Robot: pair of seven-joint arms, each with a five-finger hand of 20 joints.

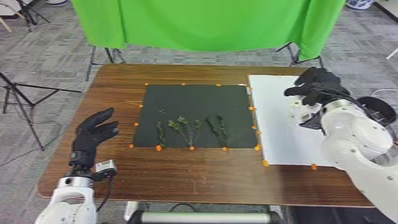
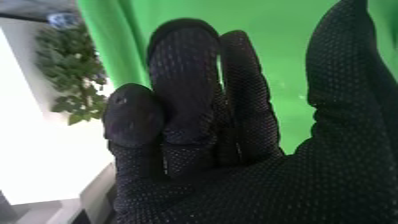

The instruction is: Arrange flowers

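Green sprigs [image 1: 185, 131] lie side by side on the black mat [image 1: 191, 102] in the middle of the table. My left hand [image 1: 93, 131] is over the table to the left of the mat, its fingers relaxed. Over the far part of the white board [image 1: 282, 145] is my right hand [image 1: 315, 85], holding nothing that I can see. In the right wrist view, the black glove of my right hand [image 2: 240, 185] has its fingers partly curled and its thumb apart. Leafy greenery [image 2: 73, 70] appears beyond the fingers there.
Orange markers [image 1: 266, 163] line the edges of the mat and board on the brown table [image 1: 178, 175]. A green cloth [image 1: 209, 25] hangs behind the table's far edge. A dark round object [image 1: 378, 107] stands beside the right arm. Tripods [image 1: 27, 107] stand on the floor at the left.
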